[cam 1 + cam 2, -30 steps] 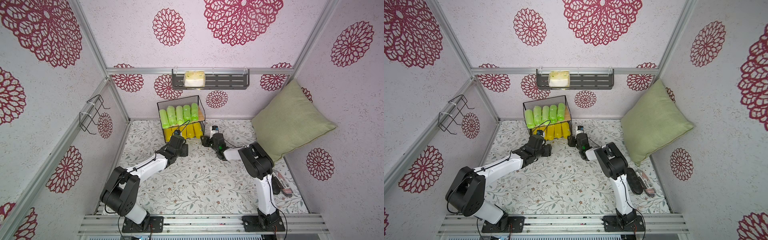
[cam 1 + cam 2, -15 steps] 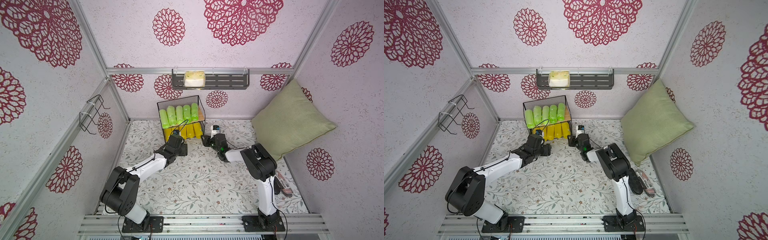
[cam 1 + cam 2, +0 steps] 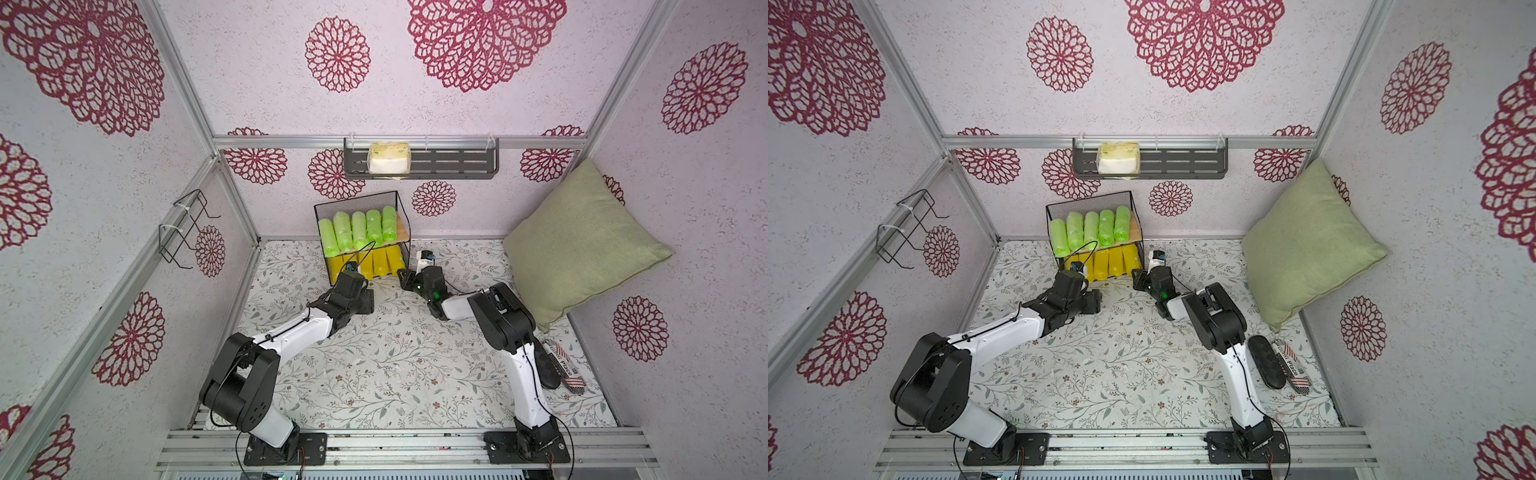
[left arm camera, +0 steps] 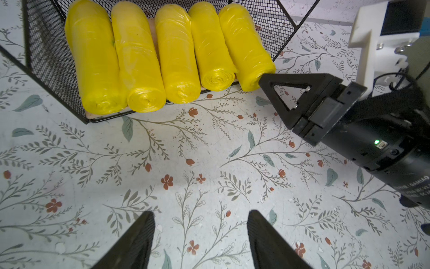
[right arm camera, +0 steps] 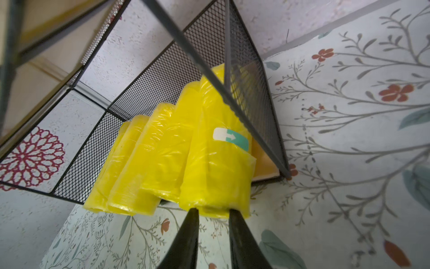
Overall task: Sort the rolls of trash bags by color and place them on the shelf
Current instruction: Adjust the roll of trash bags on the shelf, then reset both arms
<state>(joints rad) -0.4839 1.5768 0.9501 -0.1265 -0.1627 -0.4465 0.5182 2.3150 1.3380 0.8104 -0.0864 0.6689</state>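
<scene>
Clenched right hand touching end of outermost bright yellow plastic roll on lower board of black wire shelf; left hand released, empty. Pushed off-centre, could skew it or shift shelf.

The robot has white links, black joints, and a green-lit black right end effector.

Motor housing reads "DAMIAO"; sticker on yellow roll shows arrow.
</scene>
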